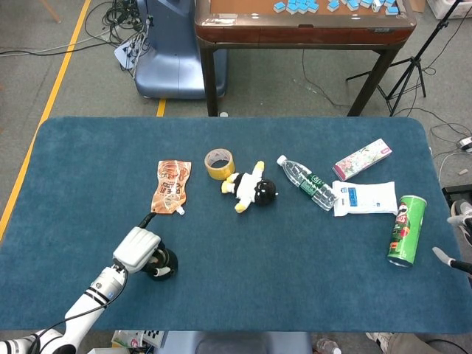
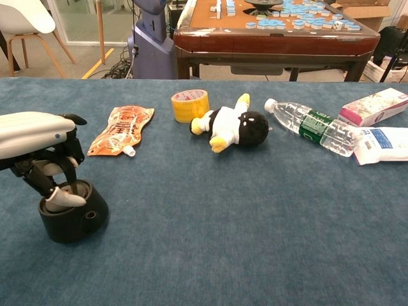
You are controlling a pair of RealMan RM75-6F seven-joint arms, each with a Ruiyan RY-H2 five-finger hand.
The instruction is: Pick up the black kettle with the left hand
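The black kettle point(image 2: 69, 220) is a small round pot held tilted over the blue cloth near the table's front left. My left hand point(image 2: 38, 143) is over its top, fingers curled down onto the lid and handle and gripping it. In the head view the left hand point(image 1: 136, 249) covers the kettle's left side, so only the right part of the kettle point(image 1: 165, 263) shows. Whether the base touches the cloth is unclear. Just a sliver of my right hand point(image 1: 450, 260) shows at the right edge of the head view, too little to read its fingers.
Behind the kettle lie an orange pouch point(image 1: 172, 184), a yellow tape roll point(image 1: 219, 163) and a penguin plush point(image 1: 253, 189). Further right are a water bottle point(image 1: 306, 181), a pink box point(image 1: 361, 158), a wipes pack point(image 1: 363, 198) and a green can point(image 1: 407, 230).
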